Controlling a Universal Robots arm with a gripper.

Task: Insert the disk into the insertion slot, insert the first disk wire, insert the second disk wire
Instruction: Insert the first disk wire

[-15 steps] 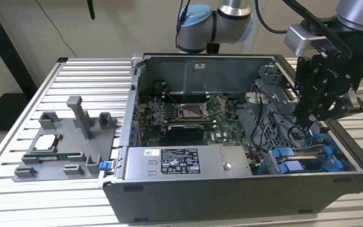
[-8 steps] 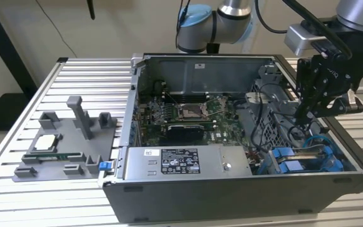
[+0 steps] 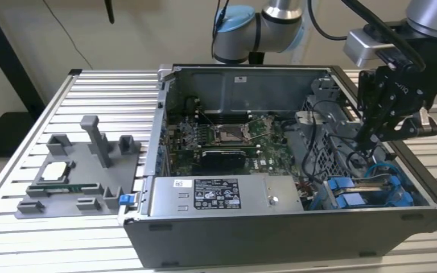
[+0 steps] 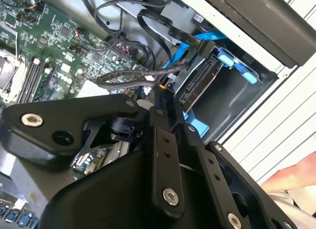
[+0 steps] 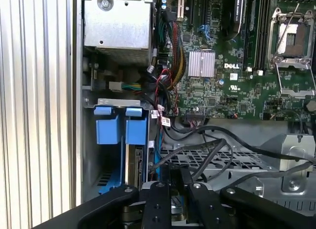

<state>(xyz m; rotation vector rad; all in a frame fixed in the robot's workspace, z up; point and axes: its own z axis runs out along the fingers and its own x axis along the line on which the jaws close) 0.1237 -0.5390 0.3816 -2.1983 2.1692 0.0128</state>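
Already the disk [image 5: 134,162] stands on its edge inside the insertion slot [image 5: 90,145], with the two blue tabs [image 5: 121,130] of its carrier at the slot's mouth, so I judge that the step in hand is a disk wire. My tool [image 4: 165,94] hangs just above the slot, on the side toward the motherboard [image 5: 217,91]. Its fingers are pressed together, and they seem to pinch the plug end of a dark wire [image 4: 123,77]; the plug itself I cannot see clearly.

To do this step well, I think the plug must be square to the connector edge of the disk and go down straight and slowly. It must also not drag the other loose cables that lie beside the slot, over the perforated cage [image 5: 217,157].

The wire is thin, braided-looking and flexible, so it can twist the plug. The slot is grey sheet metal with hard edges. The carrier is smooth, bright blue plastic. The disk shows as a flat, dark rectangle seen from its thin side. The whole case rests on a ribbed aluminium table [image 3: 89,250].
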